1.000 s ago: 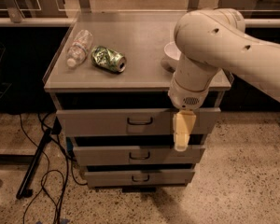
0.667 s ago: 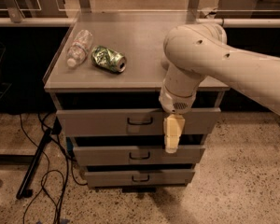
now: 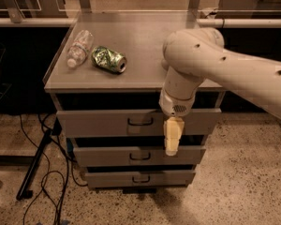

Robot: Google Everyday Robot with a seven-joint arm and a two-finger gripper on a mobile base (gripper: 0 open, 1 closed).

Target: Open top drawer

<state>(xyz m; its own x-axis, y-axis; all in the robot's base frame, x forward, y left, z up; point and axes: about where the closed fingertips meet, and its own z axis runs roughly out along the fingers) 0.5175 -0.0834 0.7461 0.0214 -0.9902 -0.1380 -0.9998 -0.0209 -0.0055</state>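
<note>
Gripper (image 3: 172, 149) hangs just right of the top drawer (image 3: 93, 123) handle (image 3: 140, 121), fingers open. It should probably slide left and grab the loop squarely.

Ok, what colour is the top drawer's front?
The top drawer is grey, per the camera view; the gripper hangs just right of its handle.

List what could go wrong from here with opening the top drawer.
1. The gripper hangs right of the handle on the top drawer, tip down by the middle drawer; it may miss the handle or snag the wrong drawer.
2. A hard pull could roll the can and bottle lying on the cabinet top.
</note>
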